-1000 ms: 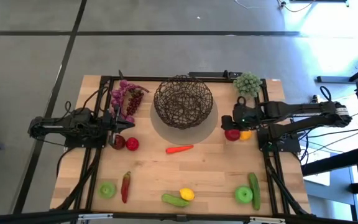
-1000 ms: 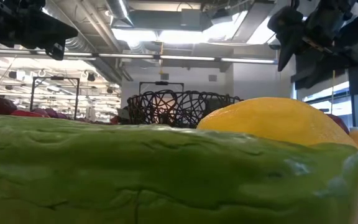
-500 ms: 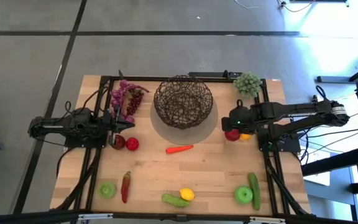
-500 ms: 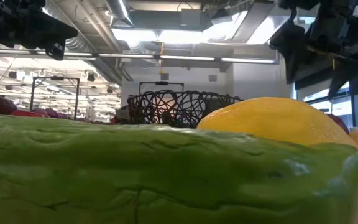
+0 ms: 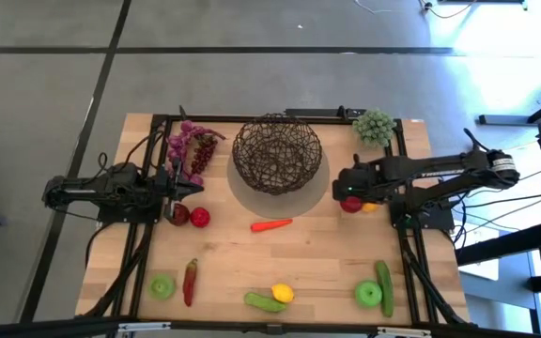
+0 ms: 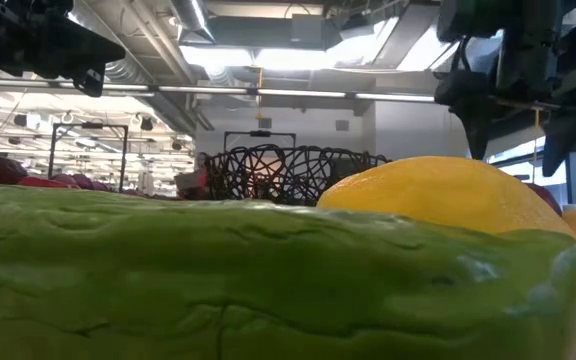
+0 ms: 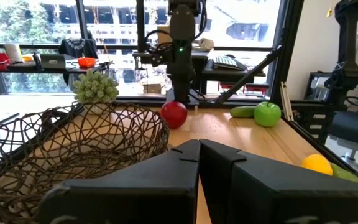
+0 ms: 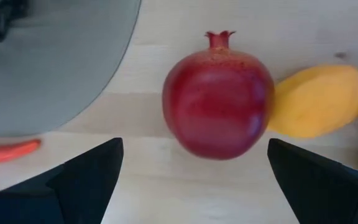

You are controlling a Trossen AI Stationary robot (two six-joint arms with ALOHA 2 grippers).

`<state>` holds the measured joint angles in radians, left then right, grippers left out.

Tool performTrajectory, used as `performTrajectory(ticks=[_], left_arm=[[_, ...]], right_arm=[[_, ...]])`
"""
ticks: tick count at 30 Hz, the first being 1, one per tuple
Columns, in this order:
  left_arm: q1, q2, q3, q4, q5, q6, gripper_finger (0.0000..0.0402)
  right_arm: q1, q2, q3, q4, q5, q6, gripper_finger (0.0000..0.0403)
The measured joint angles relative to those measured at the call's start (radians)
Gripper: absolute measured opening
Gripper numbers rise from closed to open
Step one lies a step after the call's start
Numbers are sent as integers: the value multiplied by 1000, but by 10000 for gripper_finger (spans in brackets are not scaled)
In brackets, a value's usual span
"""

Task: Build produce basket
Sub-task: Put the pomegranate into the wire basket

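The woven wire basket (image 5: pixel 277 153) stands on a grey mat at the far middle of the table. Produce lies around it: grapes (image 5: pixel 191 150), two red apples (image 5: pixel 199 218), a carrot (image 5: pixel 270 224), a chilli (image 5: pixel 190 280), a lemon (image 5: pixel 283 293), green apples (image 5: pixel 162 286) and cucumbers (image 5: pixel 384 282). My right gripper (image 8: pixel 192 163) is open and points down above a red pomegranate (image 8: pixel 218 96), its fingers clear of it on either side. An orange-yellow fruit (image 8: pixel 319 101) lies against the pomegranate. My left gripper (image 5: pixel 181 191) waits shut at the table's left.
A pale green bumpy cluster (image 5: pixel 373 127) sits at the far right corner. Black frame rails (image 5: pixel 404 253) run along both sides of the table. The lemon (image 6: pixel 448 195) and a cucumber (image 6: pixel 218 270) lie close to the near edge. Bare wood shows in the middle.
My right gripper has sunk toward the pomegranate and shifted slightly away from the basket. It has tipped further to point straight down, and its fingers have spread a little wider. The fruit has stayed where it was.
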<state>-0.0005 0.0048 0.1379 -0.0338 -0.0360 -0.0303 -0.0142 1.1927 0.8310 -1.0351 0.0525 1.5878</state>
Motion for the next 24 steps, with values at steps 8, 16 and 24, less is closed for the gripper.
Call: performTrajectory(ticks=[8, 16, 24], left_arm=[[0, 0, 0, 0, 0, 0, 0], [0, 0, 0, 0, 0, 0, 0], [0, 0, 0, 0, 0, 0, 0]], right_arm=[[-31, 61, 0, -4, 2, -29, 396], [-35, 73, 0, 38, 23, -62, 396], [-35, 72, 0, 32, 25, -4, 396]])
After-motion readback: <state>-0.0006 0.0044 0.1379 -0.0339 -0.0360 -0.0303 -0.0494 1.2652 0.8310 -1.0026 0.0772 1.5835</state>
